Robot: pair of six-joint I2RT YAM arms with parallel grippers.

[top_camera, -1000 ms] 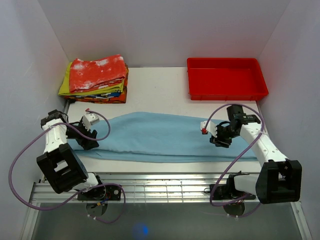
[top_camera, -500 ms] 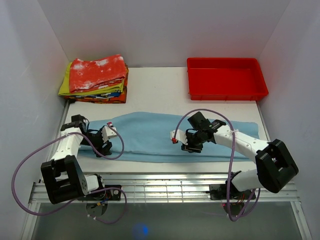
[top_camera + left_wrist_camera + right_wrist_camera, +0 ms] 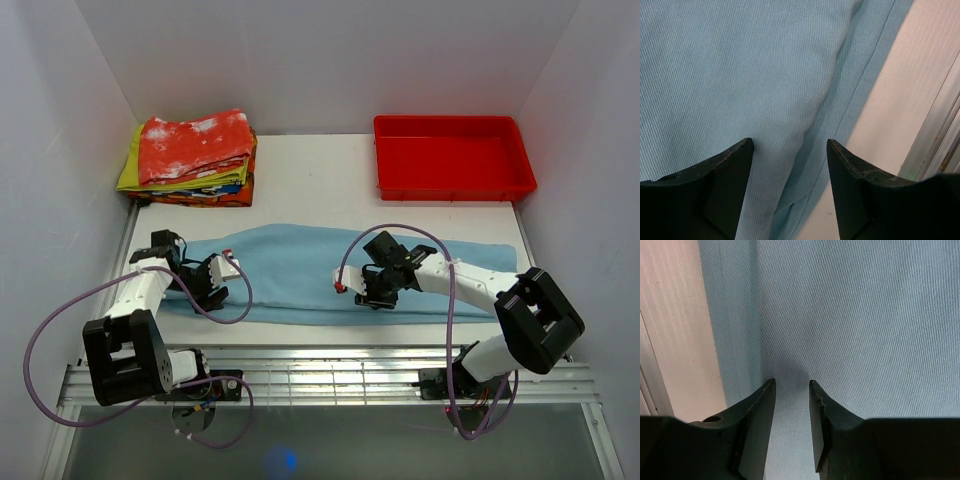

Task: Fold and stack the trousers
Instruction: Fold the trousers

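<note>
White table showed as a bare strip along its near edge, just beyond which the trousers lay spread flat from left to right. The left claw hung released just inside their near hem. The right claw stood narrowly parted over mid-cloth, gripping nothing. Farther back, open table ran to folded clothes and a red tray.

The trousers were plain light sky-blue soft fabric, laid flat as one long, narrow strip running left to right across the near part of the white worktop, faintly creased.
</note>
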